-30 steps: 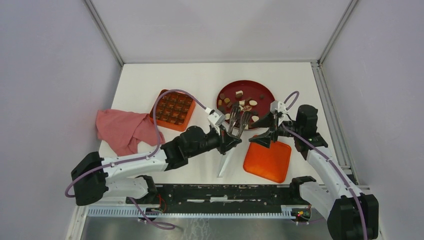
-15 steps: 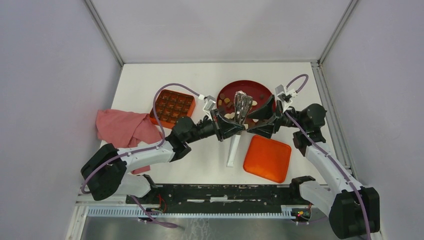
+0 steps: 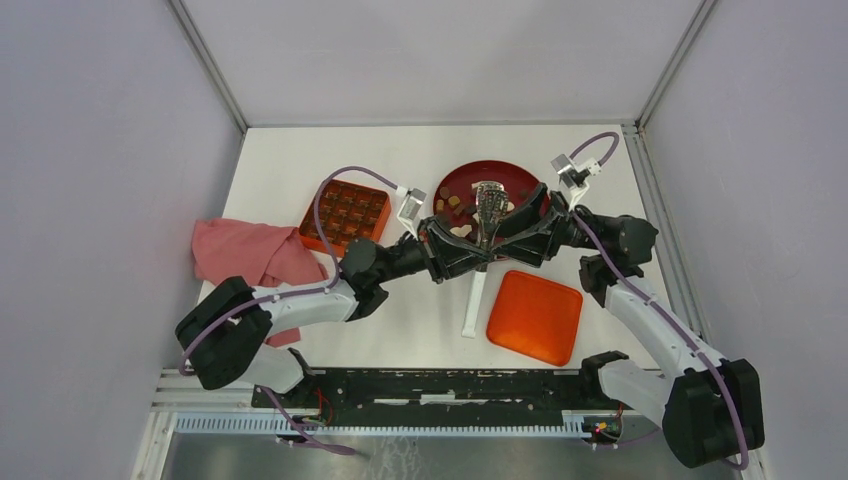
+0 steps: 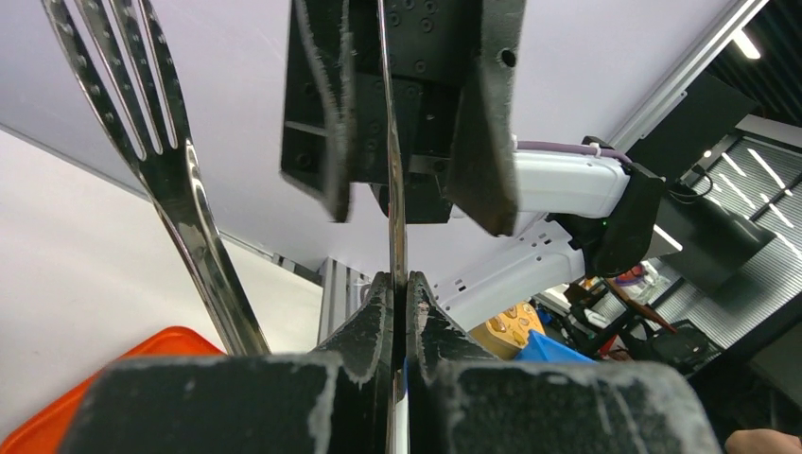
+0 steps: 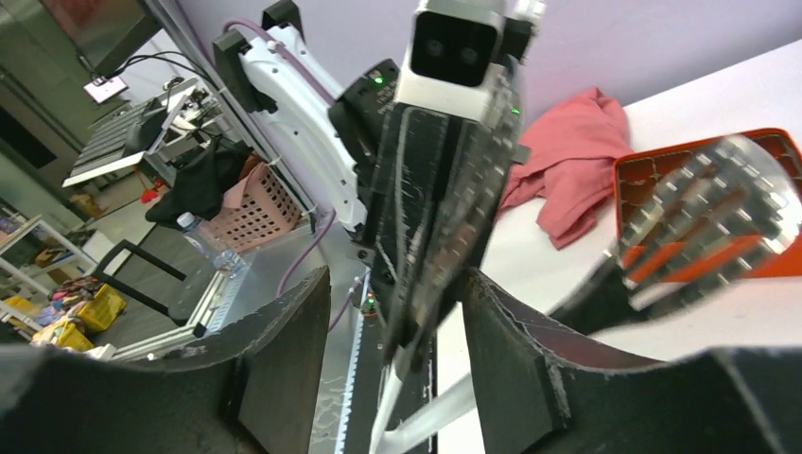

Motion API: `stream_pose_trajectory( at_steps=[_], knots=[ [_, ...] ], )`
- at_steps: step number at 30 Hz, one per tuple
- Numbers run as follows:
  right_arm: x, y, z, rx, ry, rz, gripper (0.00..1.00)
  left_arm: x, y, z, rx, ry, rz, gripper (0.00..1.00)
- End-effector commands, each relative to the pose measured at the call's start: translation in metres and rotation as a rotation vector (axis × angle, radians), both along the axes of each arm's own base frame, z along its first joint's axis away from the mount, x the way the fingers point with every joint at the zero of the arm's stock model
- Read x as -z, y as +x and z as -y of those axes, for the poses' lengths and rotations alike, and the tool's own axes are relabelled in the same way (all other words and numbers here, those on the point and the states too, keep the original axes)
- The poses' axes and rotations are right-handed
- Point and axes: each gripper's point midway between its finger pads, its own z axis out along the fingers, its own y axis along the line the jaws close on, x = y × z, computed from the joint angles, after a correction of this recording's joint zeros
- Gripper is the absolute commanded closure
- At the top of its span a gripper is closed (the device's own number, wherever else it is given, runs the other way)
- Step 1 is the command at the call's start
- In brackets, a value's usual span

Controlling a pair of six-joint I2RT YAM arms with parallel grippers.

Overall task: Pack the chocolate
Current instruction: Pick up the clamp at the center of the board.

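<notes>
The chocolate (image 3: 452, 204) lies as several small brown and cream pieces on a round dark-red plate (image 3: 507, 169). My left gripper (image 3: 472, 255) (image 4: 399, 288) is shut on one thin metal blade of the tongs (image 3: 487, 210), whose forked tips hang over the plate. The tongs' white handle (image 3: 473, 310) points towards the near edge. Their other forked arm (image 4: 151, 123) stands free to the left in the left wrist view. My right gripper (image 3: 505, 240) (image 5: 397, 331) faces the left one, open, its fingers (image 4: 482, 104) straddling the held blade without touching it.
An orange compartmented box (image 3: 345, 214) sits left of the plate, its brown compartments empty. Its orange lid (image 3: 535, 316) lies flat near the right arm. A pink cloth (image 3: 245, 262) is bunched at the table's left edge (image 5: 567, 184).
Both arms have reached farther out, carrying the tongs over the plate. My right gripper has risen to meet the tongs, and its jaws have narrowed somewhat.
</notes>
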Motion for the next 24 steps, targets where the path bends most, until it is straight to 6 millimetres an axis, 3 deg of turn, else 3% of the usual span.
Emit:
stream_pose_trajectory(
  at_steps=[1,10,13,16,17,18,19,23,24],
  knots=[
    [-0.031,-0.010,-0.002,-0.003,0.064,0.057,0.43,-0.024,-0.007,-0.002,0.047,-0.086,0.031,0.98],
    [-0.008,0.021,-0.013,0.062,0.000,-0.057,0.57,-0.013,0.001,0.014,0.001,-0.017,0.009,0.98],
    [-0.005,0.022,-0.016,0.055,-0.003,-0.075,0.72,-0.009,0.003,0.018,-0.029,0.018,0.006,0.98],
    [-0.005,0.020,-0.016,0.043,-0.001,-0.073,1.00,-0.008,0.006,0.016,-0.050,0.031,-0.007,0.94],
    [-0.007,0.018,-0.015,0.036,0.002,-0.065,1.00,-0.007,0.006,0.015,-0.058,0.036,-0.010,0.91],
    [-0.010,0.015,-0.015,0.031,0.007,-0.057,1.00,-0.005,0.006,0.013,-0.067,0.043,-0.011,0.84],
    [-0.014,0.012,-0.014,0.025,0.013,-0.044,1.00,-0.004,0.004,0.010,-0.071,0.044,-0.003,0.70],
    [-0.020,0.011,-0.010,0.031,0.022,-0.030,1.00,-0.003,-0.012,-0.011,-0.072,0.011,0.044,0.03],
    [-0.020,0.011,-0.010,0.030,0.023,-0.029,1.00,0.000,-0.016,-0.015,-0.072,0.019,0.051,0.01]
  ],
)
